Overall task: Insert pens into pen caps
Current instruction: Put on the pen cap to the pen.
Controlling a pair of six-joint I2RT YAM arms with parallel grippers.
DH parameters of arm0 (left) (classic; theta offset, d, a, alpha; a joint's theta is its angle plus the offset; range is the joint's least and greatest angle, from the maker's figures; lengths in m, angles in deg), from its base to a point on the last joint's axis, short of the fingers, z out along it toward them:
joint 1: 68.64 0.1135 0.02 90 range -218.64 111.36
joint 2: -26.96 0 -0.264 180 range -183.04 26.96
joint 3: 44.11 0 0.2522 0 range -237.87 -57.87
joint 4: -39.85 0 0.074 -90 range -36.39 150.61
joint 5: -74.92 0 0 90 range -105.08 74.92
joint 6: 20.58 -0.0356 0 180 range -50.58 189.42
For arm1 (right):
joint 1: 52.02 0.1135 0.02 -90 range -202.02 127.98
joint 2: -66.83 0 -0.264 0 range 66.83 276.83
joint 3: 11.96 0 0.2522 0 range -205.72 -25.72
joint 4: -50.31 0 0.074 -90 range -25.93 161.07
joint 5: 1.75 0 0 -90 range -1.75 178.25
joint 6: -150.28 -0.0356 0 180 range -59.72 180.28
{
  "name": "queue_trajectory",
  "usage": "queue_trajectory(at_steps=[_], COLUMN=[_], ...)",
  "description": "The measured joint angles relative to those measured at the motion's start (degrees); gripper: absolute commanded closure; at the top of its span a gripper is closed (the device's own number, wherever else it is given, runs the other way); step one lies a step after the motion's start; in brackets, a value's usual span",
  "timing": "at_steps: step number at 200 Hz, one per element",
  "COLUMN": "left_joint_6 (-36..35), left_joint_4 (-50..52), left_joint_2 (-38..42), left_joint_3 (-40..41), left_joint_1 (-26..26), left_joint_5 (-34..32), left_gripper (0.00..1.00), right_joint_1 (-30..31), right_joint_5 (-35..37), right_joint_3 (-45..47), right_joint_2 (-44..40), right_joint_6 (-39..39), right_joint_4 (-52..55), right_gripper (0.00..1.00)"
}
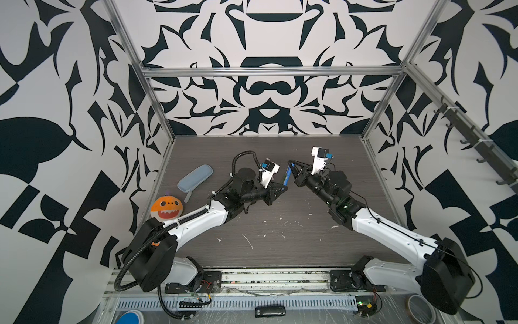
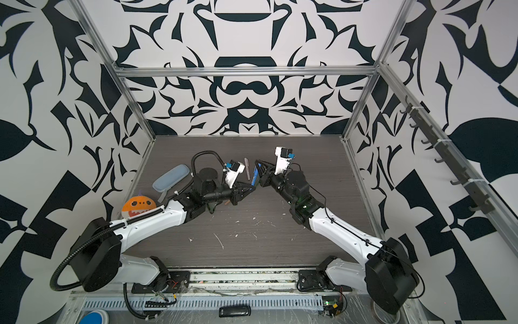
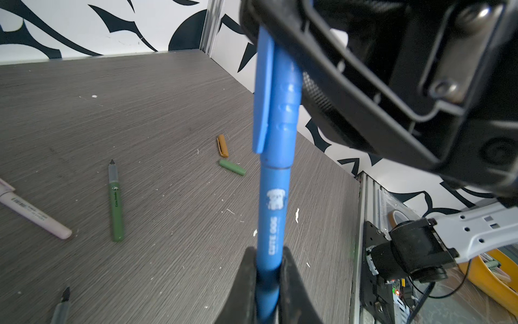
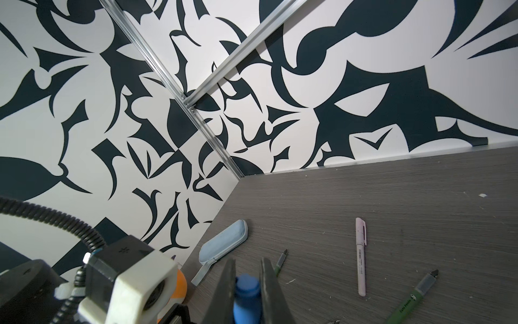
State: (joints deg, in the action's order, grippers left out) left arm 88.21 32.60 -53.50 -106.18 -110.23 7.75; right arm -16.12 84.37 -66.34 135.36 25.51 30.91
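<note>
Top view, blue pen (image 1: pixel 287 176) held aloft above mid worktop (image 1: pixel 280 238), long axis running away from robot base, left claw (image 1: pixel 284 187) pinching near end, right claw (image 1: pixel 291 165) pinching far end, left wrist view, blue cap (image 3: pixel 280 98) seated on barrel, right wrist view, cap end-on between claw tips.

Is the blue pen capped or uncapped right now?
Capped: the blue cap sits over the blue pen, meeting its barrel, no tip showing.
</note>
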Motion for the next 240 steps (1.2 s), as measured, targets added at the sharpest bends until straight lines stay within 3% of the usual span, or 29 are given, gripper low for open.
queue_trajectory(at_steps=[135, 173, 240], left_joint_6=[1.2, 2.69, 4.55], left_joint_4=[-0.17, -4.04, -20.74], left_joint_2=[-4.59, -4.59, -3.72], left_joint_3=[-3.1, -2.86, 5.25], left_joint_1=[2.62, 3.96, 5.16], left_joint_5=[5.57, 8.96, 10.23], left_gripper=[1.0, 1.0, 1.0], right_joint_1=[1.18, 1.9, 6.32], right_joint_5=[5.84, 5.73, -0.44], right_joint_3=[0.57, -7.63, -25.38], right_joint_2=[3.21, 3.21, 6.19], right_joint_6=[0.02, 2.82, 9.18], right_joint_4=[-4.79, 5.25, 29.77], right_gripper=[0.97, 0.91, 0.68])
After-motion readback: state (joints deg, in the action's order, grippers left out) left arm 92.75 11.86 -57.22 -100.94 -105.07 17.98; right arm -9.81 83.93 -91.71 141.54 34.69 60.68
